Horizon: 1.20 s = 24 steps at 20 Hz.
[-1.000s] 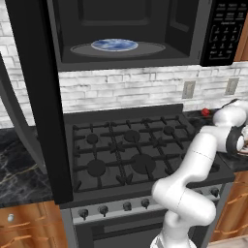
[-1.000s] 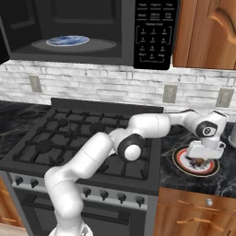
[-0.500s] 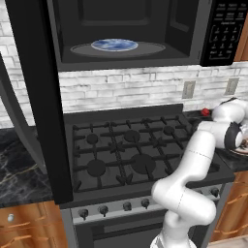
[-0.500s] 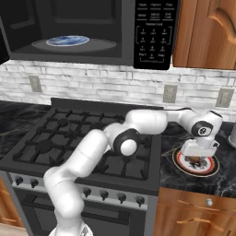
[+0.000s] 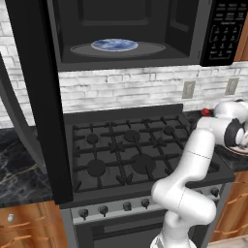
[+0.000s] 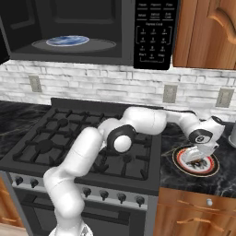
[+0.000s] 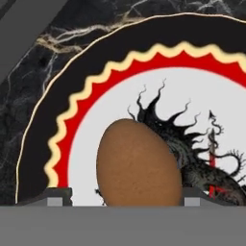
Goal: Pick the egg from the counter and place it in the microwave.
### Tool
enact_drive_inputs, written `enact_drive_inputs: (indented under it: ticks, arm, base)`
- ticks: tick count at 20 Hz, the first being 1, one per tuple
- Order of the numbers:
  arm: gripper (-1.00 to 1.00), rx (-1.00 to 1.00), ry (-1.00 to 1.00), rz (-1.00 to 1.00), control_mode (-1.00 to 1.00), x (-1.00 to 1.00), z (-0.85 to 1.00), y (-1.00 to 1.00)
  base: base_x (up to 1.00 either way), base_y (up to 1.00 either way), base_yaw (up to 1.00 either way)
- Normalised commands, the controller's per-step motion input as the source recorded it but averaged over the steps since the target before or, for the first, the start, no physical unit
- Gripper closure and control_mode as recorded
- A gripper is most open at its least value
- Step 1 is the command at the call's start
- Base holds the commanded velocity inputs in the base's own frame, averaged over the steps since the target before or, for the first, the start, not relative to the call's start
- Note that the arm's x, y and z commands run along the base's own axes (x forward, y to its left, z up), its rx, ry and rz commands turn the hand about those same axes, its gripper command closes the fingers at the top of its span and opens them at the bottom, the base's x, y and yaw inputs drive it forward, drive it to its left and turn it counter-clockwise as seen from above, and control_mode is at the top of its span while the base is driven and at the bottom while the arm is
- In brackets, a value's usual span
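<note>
A brown egg [image 7: 137, 163] lies on a decorated plate [image 7: 72, 110] with a black rim, red and yellow bands and a white centre. The plate [image 6: 209, 169] rests on the black marble counter [image 6: 177, 177] right of the stove. My gripper [image 7: 127, 199] is down over the egg and open, one fingertip on each side; the right one is close to the shell, the left one stands apart. In the right base view my gripper [image 6: 199, 154] hangs low over the plate. The microwave [image 6: 92, 27] stands open above the stove, a blue-white plate [image 6: 67, 40] on its turntable.
A black gas stove [image 5: 131, 150] lies between the microwave and my arm. The microwave door [image 5: 34, 97] hangs open at the left. A small red thing [image 5: 206, 112] sits at the counter's back, and a grey object [image 6: 232, 134] stands at the right edge. Wooden cabinets [image 6: 207, 32] rise at the upper right.
The hand has come down onto the plate, and its fingers are still wide open around the egg. The egg has not moved.
</note>
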Motion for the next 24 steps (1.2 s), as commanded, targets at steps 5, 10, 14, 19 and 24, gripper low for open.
enact_drive_inputs:
  ticks: [5, 10, 14, 19, 24]
  arm:
    - [1.00, 0.00, -0.12, 0.10, -1.00, 0.00, 0.00, 0.10]
    - [1.00, 0.00, -0.01, 0.01, -1.00, -0.09, 0.51, 0.00]
    - [1.00, 0.08, 0.00, 0.00, -1.00, -0.73, 1.00, 0.07]
    - [1.00, 0.18, -0.01, -0.15, -1.00, -1.00, 0.92, 0.53]
    - [1.00, 0.19, -0.13, -0.33, -1.00, -0.77, 0.73, 1.00]
  base:
    - [0.00, 0.00, 0.00]
    - [0.00, 0.00, 0.00]
    - [0.00, 0.00, 0.00]
    - [0.00, 0.00, 0.00]
    - [0.00, 0.00, 0.00]
